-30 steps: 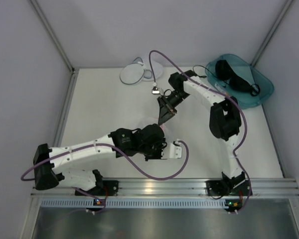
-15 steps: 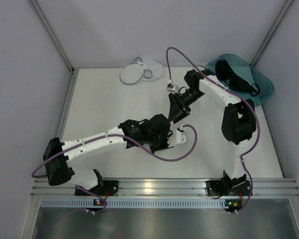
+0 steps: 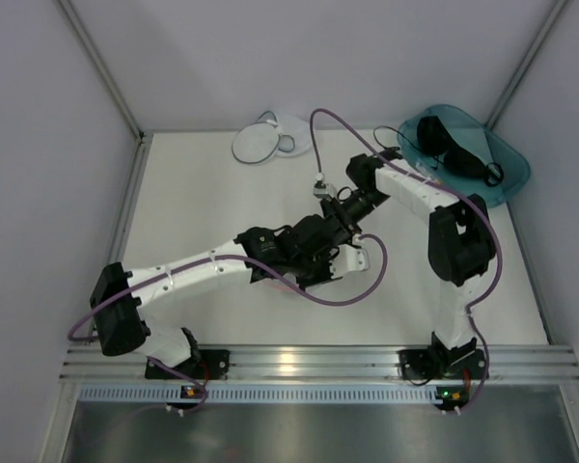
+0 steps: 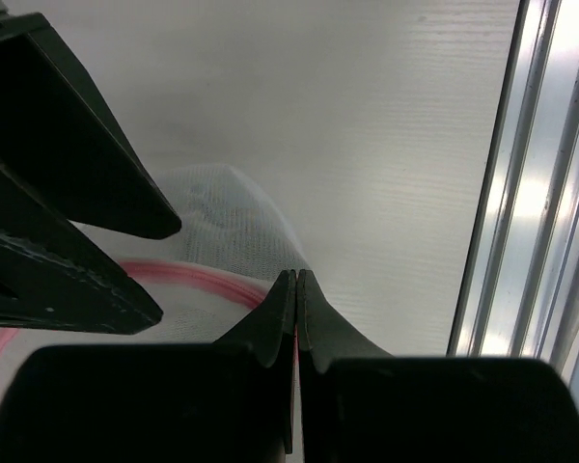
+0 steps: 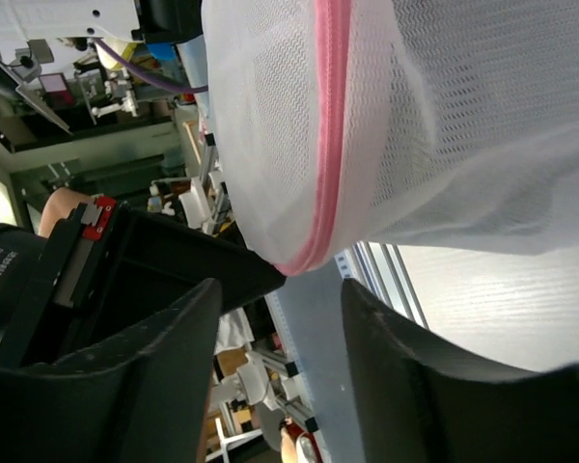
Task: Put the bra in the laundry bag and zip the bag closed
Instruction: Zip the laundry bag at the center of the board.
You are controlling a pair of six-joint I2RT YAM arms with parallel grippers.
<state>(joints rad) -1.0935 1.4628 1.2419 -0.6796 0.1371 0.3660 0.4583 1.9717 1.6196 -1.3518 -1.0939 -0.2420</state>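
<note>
The laundry bag point(image 3: 259, 145), white mesh with a thin grey rim, lies open at the back of the table, away from both arms. The black bra point(image 3: 446, 145) rests in the teal bin point(image 3: 513, 179) at the back right. My left gripper point(image 4: 296, 276) is shut on the rim of a different mesh bag, the pink-rimmed one point(image 5: 444, 125), with a sliver of pink between its jaws. My right gripper point(image 5: 282, 285) stands open just beside that bag's pink zip point(image 5: 330, 135), holding nothing. In the top view both grippers meet mid-table point(image 3: 336, 236), hiding the pink-rimmed bag.
The left arm point(image 3: 193, 275) stretches diagonally across the table's middle. A purple cable point(image 3: 367, 289) loops beside the wrists. The aluminium rail point(image 4: 540, 193) runs along the near edge. Grey walls enclose the table on three sides.
My left arm has carried the pink-rimmed bag to the right and farther from its base. My right gripper has opened and moved in against the left gripper.
</note>
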